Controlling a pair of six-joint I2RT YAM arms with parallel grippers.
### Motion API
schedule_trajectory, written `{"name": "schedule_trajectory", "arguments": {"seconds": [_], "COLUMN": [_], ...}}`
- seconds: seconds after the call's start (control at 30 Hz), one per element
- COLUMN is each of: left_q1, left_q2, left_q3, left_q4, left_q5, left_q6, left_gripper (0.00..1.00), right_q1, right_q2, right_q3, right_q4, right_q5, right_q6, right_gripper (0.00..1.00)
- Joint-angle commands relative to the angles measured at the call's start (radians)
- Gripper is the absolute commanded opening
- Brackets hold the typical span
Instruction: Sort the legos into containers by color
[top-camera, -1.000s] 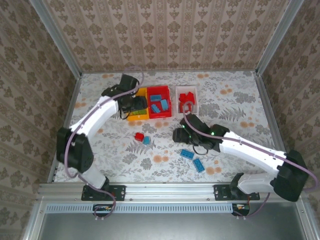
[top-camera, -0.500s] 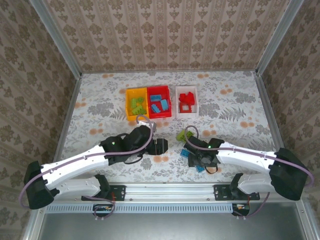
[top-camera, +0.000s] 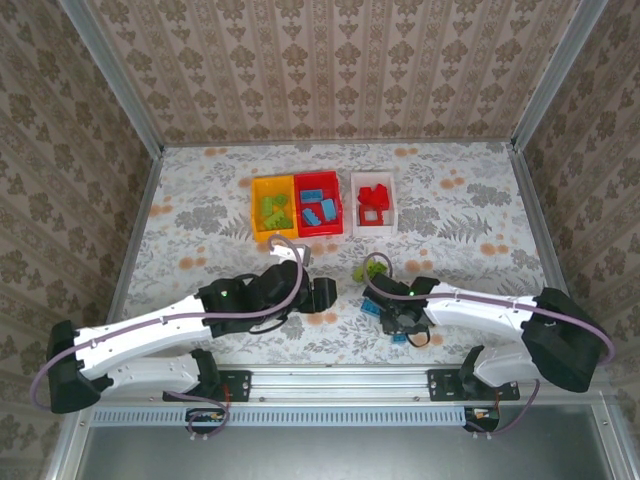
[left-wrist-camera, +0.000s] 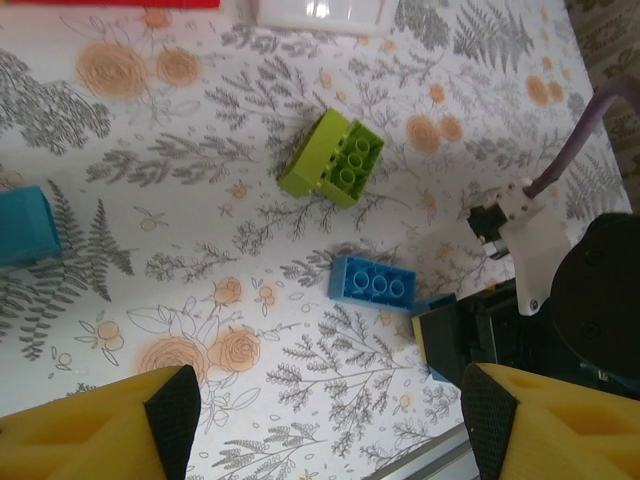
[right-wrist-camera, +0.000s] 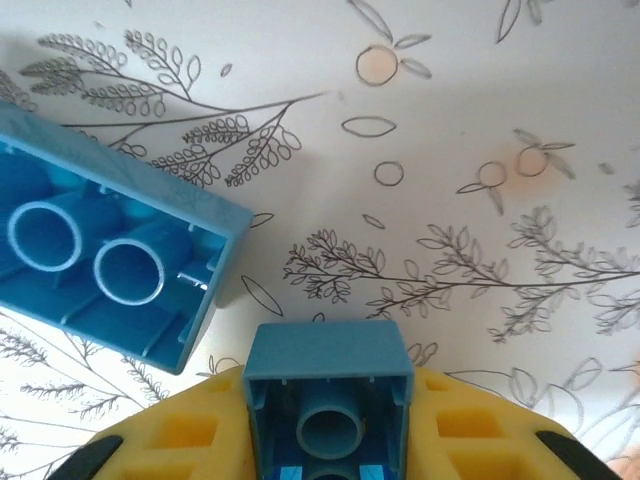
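Held right gripper (right-wrist-camera: 328, 445) low over table (right-wrist-camera: 480, 120), clamped on small blue brick (right-wrist-camera: 328, 385), likely for carrying to red bin (top-camera: 319, 232) alongside other blues (top-camera: 313, 192). Noted second blue brick (right-wrist-camera: 110, 262) upturned just beside. Spread left gripper (left-wrist-camera: 325, 425) wide, empty, facing lime brick (left-wrist-camera: 333, 158) on table; probably meant for yellow bin (top-camera: 256, 208) with greens (top-camera: 273, 204).

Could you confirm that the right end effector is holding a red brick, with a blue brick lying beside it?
Not quite: the brick held by the right end effector is blue, not red, as the right wrist view shows. Another blue brick does lie beside it.
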Motion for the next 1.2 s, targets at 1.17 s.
{"name": "schedule_trajectory", "arguments": {"seconds": [1.17], "left_q1": [0.456], "left_q2": [0.085], "left_q3": [0.198], "left_q4": [-0.04], "left_q5": [0.076], "left_q6": [0.14], "left_gripper": [0.73], "right_q1": [-0.266], "right_q2": [1.024], "right_q3": [1.428], "right_q4": [-0.019], "right_q5": [-0.06], "right_q6": [-0.47], "right_gripper": [0.52]}}
